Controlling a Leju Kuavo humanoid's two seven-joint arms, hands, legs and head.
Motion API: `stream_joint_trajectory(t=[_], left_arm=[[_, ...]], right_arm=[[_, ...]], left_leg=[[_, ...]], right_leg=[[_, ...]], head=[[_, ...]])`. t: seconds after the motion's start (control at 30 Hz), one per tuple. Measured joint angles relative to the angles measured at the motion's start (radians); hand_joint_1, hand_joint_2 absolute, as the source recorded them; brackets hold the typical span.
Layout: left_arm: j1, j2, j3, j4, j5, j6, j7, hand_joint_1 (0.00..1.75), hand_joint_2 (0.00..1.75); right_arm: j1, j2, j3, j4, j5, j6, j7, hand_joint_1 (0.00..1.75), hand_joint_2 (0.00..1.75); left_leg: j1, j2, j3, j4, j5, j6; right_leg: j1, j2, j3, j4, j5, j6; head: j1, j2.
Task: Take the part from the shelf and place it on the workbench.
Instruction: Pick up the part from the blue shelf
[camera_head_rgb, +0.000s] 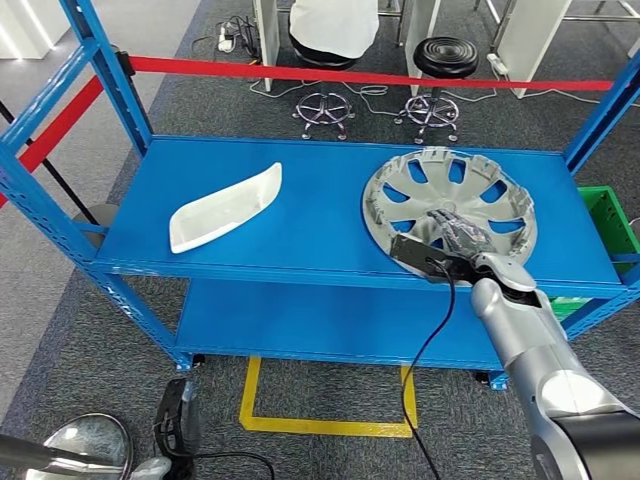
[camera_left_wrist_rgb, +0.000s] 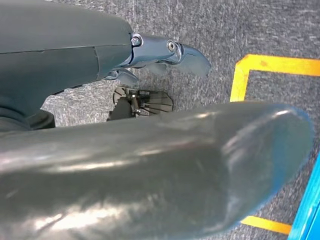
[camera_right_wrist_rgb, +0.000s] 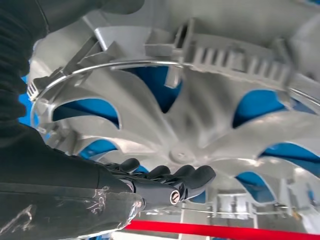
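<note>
A large silver wheel cover (camera_head_rgb: 453, 190) lies at the right end of the blue shelf's top deck (camera_head_rgb: 324, 210). A white curved tray-like part (camera_head_rgb: 226, 208) lies on the left half of the same deck. My right hand (camera_head_rgb: 456, 235) reaches over the cover's near rim, its fingers laid out across the spokes. In the right wrist view the dark fingers (camera_right_wrist_rgb: 166, 177) stretch toward the hub of the cover (camera_right_wrist_rgb: 196, 115), and I see no clasp on it. My left hand (camera_left_wrist_rgb: 151, 140) hangs over the grey carpet, fingers apart, holding nothing.
Blue uprights frame the shelf at both ends, with a lower deck beneath. A green crate (camera_head_rgb: 604, 215) sits beyond the right end. Red tape (camera_head_rgb: 362, 75) runs behind the shelf, with stools (camera_head_rgb: 445, 55) and a seated person (camera_head_rgb: 332, 25) beyond. Yellow floor marking (camera_head_rgb: 324, 425) lies in front.
</note>
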Motion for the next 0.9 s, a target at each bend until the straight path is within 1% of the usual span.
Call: stream_joint_trajectory(t=[0.2, 0.3, 0.47, 0.7, 0.83, 0.9], left_arm=[[-0.001, 0.009, 0.024, 0.019, -0.002, -0.002, -0.01, 0.0, 0.0], [0.0, 0.012, 0.038, 0.025, -0.004, -0.002, -0.014, 0.0, 0.0], [0.001, 0.021, 0.065, 0.035, -0.018, -0.008, -0.021, 0.0, 0.0], [-0.001, 0.03, 0.102, 0.052, -0.049, -0.012, -0.03, 0.0, 0.0], [-0.004, 0.034, 0.117, 0.06, -0.059, -0.012, -0.031, 0.0, 1.75], [-0.005, 0.035, 0.124, 0.064, -0.063, -0.012, -0.033, 0.0, 1.75]], right_arm=[[0.007, -0.001, 0.002, -0.046, -0.043, 0.014, -0.02, 0.0, 1.75], [0.019, -0.009, 0.014, -0.101, -0.084, 0.051, -0.031, 0.0, 1.75], [0.025, -0.037, 0.058, -0.167, -0.149, 0.123, -0.014, 0.0, 1.75], [0.02, -0.092, 0.138, -0.163, -0.242, 0.176, -0.023, 0.0, 1.75], [0.014, -0.11, 0.172, -0.148, -0.261, 0.186, -0.021, 0.0, 1.75], [0.013, -0.115, 0.187, -0.139, -0.268, 0.188, -0.017, 0.0, 1.75]], left_leg=[[0.0, 0.0, 0.0, 0.0, 0.0, 0.0], [0.0, 0.0, 0.0, 0.0, 0.0, 0.0], [0.0, 0.0, 0.0, 0.0, 0.0, 0.0], [0.0, 0.0, 0.0, 0.0, 0.0, 0.0], [0.0, 0.0, 0.0, 0.0, 0.0, 0.0], [0.0, 0.0, 0.0, 0.0, 0.0, 0.0]], right_leg=[[0.0, 0.0, 0.0, 0.0, 0.0, 0.0], [0.0, 0.0, -0.001, 0.0, 0.0, 0.0], [0.0, 0.0, -0.001, 0.0, 0.0, 0.0], [0.0, 0.0, 0.0, 0.0, 0.0, 0.0], [0.0, 0.0, 0.0, 0.0, 0.0, 0.0], [0.0, 0.0, -0.001, 0.0, 0.0, 0.0]], head=[[0.0, 0.0], [0.0, 0.0], [0.0, 0.0], [0.0, 0.0], [0.0, 0.0], [0.0, 0.0]])
